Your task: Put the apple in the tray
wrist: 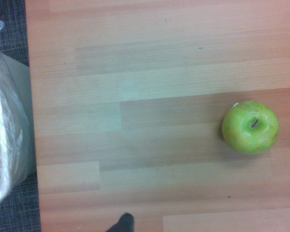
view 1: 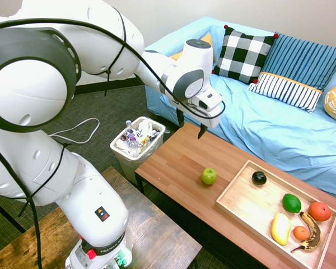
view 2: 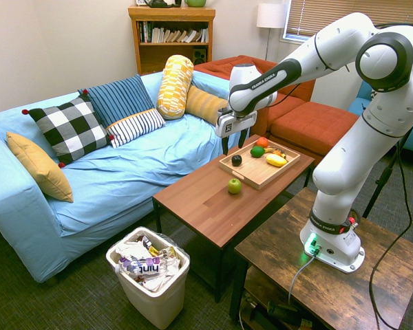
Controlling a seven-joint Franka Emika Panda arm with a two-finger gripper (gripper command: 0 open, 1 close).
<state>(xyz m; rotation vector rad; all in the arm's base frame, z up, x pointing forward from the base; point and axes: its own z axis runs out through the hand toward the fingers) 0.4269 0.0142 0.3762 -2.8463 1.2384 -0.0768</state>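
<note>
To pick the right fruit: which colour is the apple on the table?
Yellow-green, glossy; the apple shows best in the wrist view.

I was working in a home living room: a sofa (view 2: 124, 165) under a blue cover with striped and checked cushions (view 2: 69, 127), a wooden bookshelf (view 2: 171, 34), a floor lamp (view 2: 270, 15), a low coffee table (view 2: 213, 199) and a full wastebasket (view 2: 151, 275).

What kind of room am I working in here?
Most likely a living room: a blue-covered sofa with throw pillows, a low wooden coffee table carrying the apple and a fruit tray, plus a bookshelf and floor lamp behind.
</note>
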